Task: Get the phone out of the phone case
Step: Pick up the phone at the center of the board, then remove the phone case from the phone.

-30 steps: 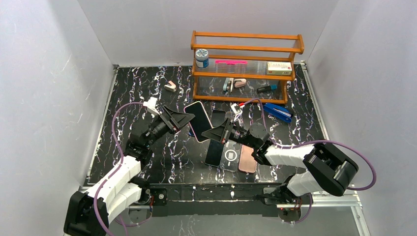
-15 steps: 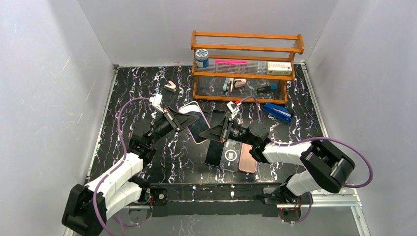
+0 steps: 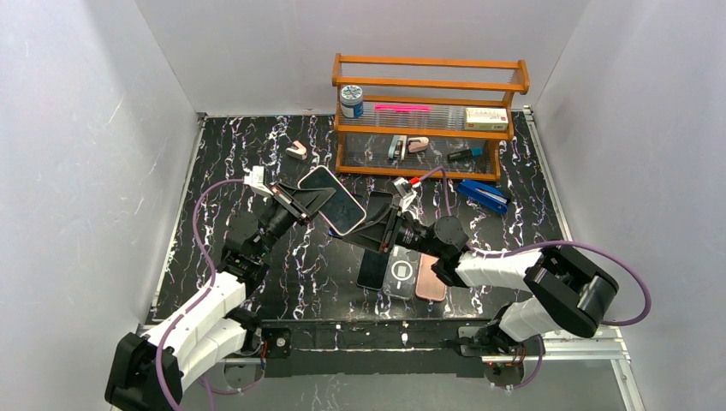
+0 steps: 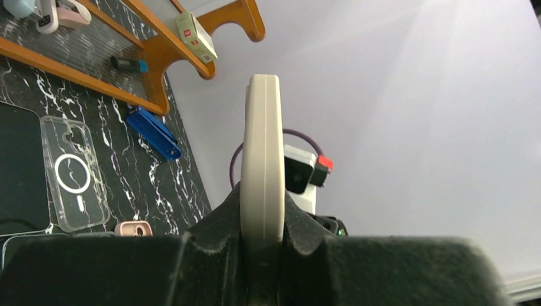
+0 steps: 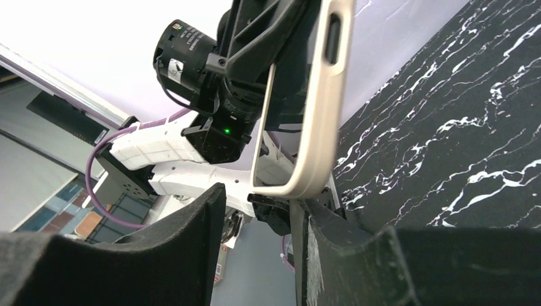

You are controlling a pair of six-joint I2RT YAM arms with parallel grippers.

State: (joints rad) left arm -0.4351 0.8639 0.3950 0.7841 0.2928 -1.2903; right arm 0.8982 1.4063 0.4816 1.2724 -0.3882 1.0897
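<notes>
- The table (image 3: 257,163) is black marble with white veins.
- The phone case (image 4: 261,166) is cream-beige.
- The phone (image 3: 336,202) has a dark, glossy screen.
- The rack (image 3: 428,84) is orange-brown wood.
- The stapler (image 3: 484,195) is bright blue.
- One flat case (image 3: 401,272) is clear with a white ring.
- Beside it, another case (image 3: 431,277) is dusty pink.
- The cables (image 3: 210,205) are purple.
- The arms (image 3: 205,308) have white shells and black joints.
- The walls (image 3: 86,128) are pale grey.

Bright, even light — soft shadows, wrist-view foregrounds slightly blurred.
</notes>
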